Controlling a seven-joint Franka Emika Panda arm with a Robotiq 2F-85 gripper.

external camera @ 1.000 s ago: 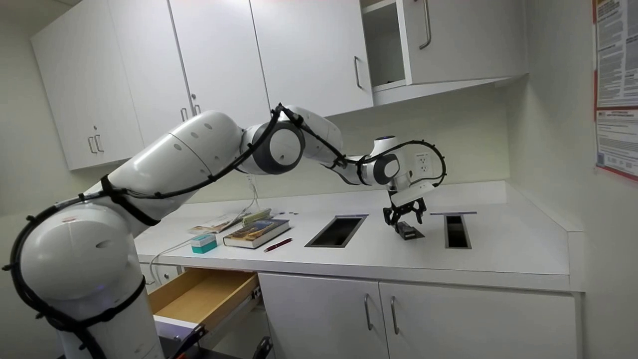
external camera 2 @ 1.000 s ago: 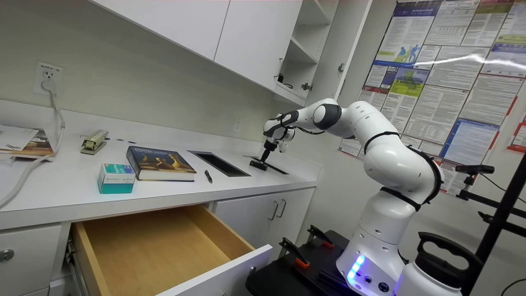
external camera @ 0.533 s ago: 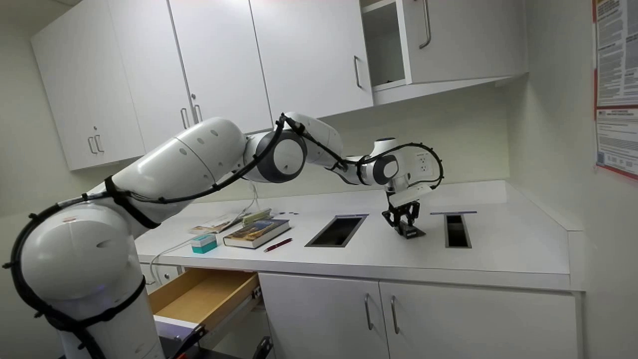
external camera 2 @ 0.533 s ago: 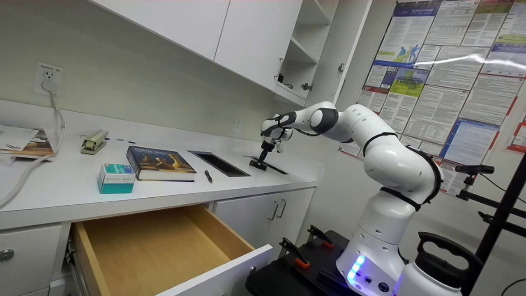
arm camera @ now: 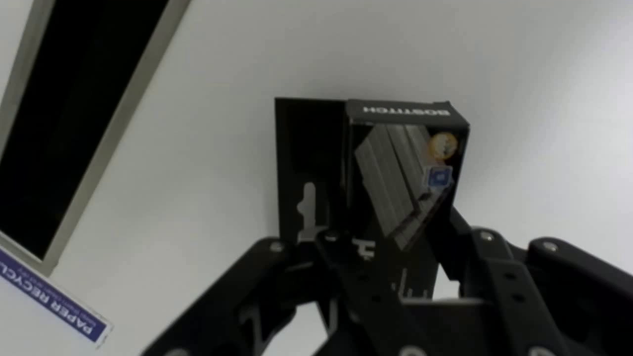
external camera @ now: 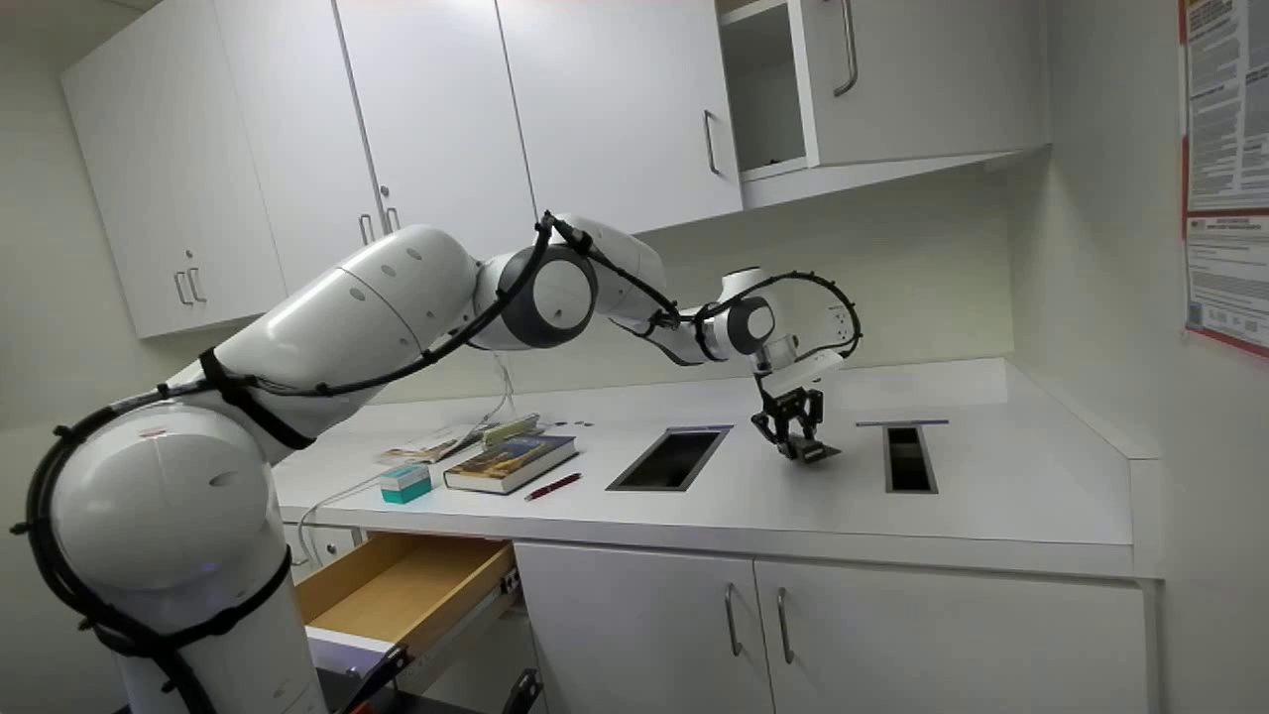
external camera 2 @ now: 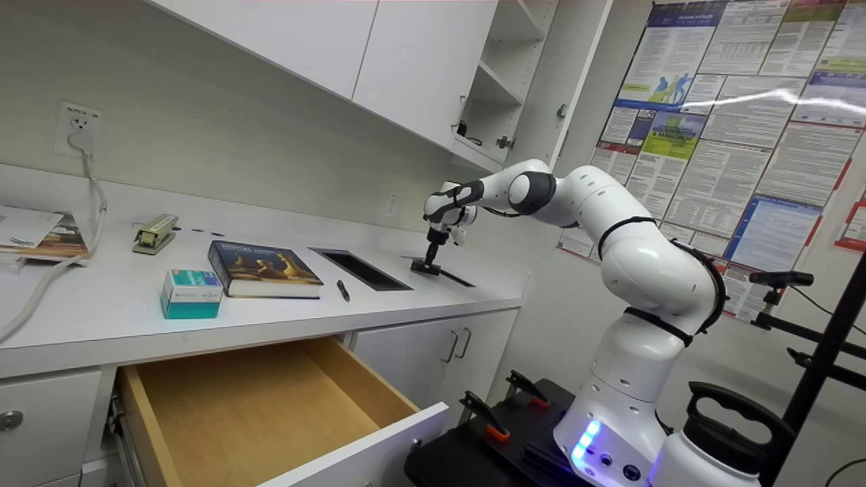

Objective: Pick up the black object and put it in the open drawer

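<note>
The black object (arm camera: 395, 148) is a small black box with printed lettering on a flat black card, filling the middle of the wrist view. My gripper (arm camera: 393, 230) is shut on it, one finger at either side of the box. In an exterior view the black object (external camera: 818, 453) sticks out under the gripper (external camera: 796, 444), low over the white counter; whether it touches the surface I cannot tell. The open drawer (external camera 2: 257, 406), lined with light wood behind a white front, is pulled out below the counter, away from the gripper.
Two dark rectangular openings flank the gripper: a wide slot (external camera: 670, 462) and a narrow slot (external camera: 909, 462). Farther along the counter lie a pen (external camera 2: 344, 290), a thick book (external camera 2: 267, 270), a teal-and-white box (external camera 2: 191, 295) and a stapler (external camera 2: 155, 233). An overhead cabinet door (external camera: 927, 84) stands ajar.
The fingers came down around the black object and closed on it. Since then the gripper has risen a little and shifted toward the wide slot, the object moving slightly with it.
</note>
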